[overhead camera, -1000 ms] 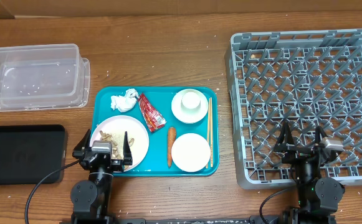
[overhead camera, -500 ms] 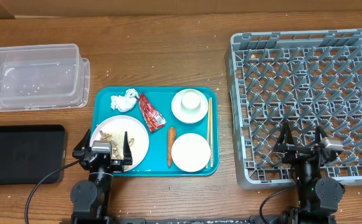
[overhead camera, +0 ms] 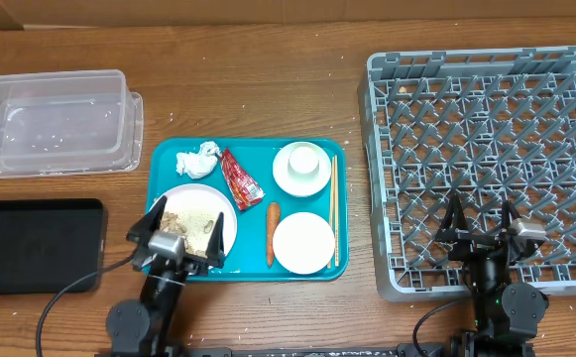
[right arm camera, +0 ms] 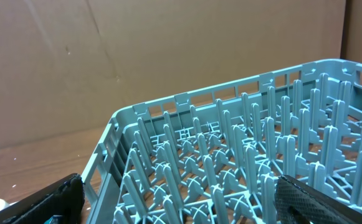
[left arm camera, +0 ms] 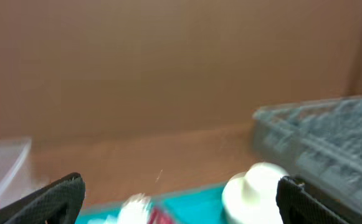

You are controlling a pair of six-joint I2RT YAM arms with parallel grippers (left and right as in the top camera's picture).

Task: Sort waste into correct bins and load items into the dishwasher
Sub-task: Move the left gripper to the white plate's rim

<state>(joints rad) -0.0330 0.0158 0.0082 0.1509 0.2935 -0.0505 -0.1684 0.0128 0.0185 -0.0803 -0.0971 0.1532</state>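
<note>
We see the left gripper (overhead camera: 186,220), jaws spread wide and empty, above the plate (overhead camera: 214,202) on the teal tray (overhead camera: 258,150); the right gripper (overhead camera: 480,213), likewise spread and empty, hangs over the dish rack (overhead camera: 486,89).

Grey dish rack (right arm camera: 249,168) fills lower view; gripper (right arm camera: 181,202) spread wide; cardboard wall (right arm camera: 106,62) behind.

**ROOM & BLOCKERS**

Bare strip of table (overhead camera: 359,198) btw teal tray (overhead camera: 159,164) and grey rack (overhead camera: 486,119); more bare wood beyond tray's far edge. On tray, narrow gaps only: tissue (overhead camera: 197,159), wrapper (overhead camera: 240,179), carrot (overhead camera: 272,234), chopsticks (overhead camera: 334,208), two bowls close together. Left gripper (overhead camera: 183,230) high over plate (overhead camera: 225,213), jaws spread. Upright pegs under right gripper (overhead camera: 481,226). Clear tub (overhead camera: 55,121) and black tray (overhead camera: 30,243) open-topped, far left.
</note>
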